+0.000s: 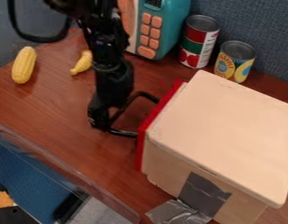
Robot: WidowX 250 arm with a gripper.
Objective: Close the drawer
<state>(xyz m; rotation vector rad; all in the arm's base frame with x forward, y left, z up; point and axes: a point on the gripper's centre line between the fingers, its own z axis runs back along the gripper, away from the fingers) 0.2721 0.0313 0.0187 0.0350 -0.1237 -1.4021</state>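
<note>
The black gripper (103, 114) hangs in the centre-left of the camera view, low over the table, at the outer side of the drawer's black handle (124, 132). The two overlap in the view, and whether they touch is unclear. The drawer's red front (143, 135) faces left and stands against, or very close to, the cream-coloured cabinet (228, 127). Any narrow gap between front and cabinet cannot be made out from here.
A toy corn cob (23, 65) and a toy banana (82, 62) lie at the upper left. Behind stand a teal toy microwave (172, 26) and two cans (198, 41) (234, 61). Grey tape (203, 192) is on the cabinet's near side. The table edge (70, 173) runs along the lower left.
</note>
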